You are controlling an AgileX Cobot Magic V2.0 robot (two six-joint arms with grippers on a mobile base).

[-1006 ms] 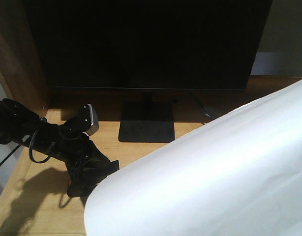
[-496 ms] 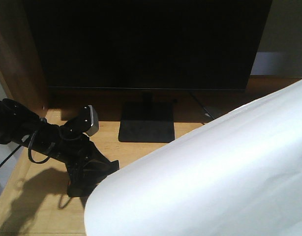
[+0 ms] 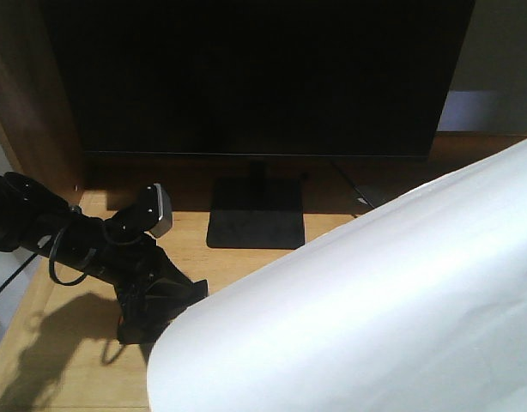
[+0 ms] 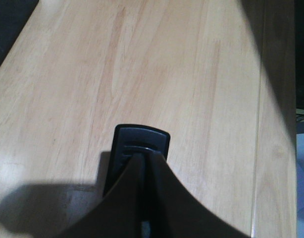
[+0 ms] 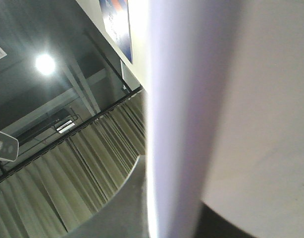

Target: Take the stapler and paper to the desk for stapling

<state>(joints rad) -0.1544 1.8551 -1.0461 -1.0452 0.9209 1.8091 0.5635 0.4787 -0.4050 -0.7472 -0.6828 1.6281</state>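
Note:
The stapler shows only its black front end, poking out between the dark fingers of my left gripper, which is shut on it low over the desk. From the front, that gripper is a black mass at the desk's left front, and I cannot tell the stapler apart from it. The paper, a big white curved sheet, fills the lower right. In the right wrist view the paper runs up between the fingers of my right gripper, which is shut on it and points up at the ceiling.
A large black monitor on a flat stand occupies the back of the desk. A dark wooden side panel rises at the left. A thin cable lies right of the stand. The desk's edge runs along the left gripper's right side.

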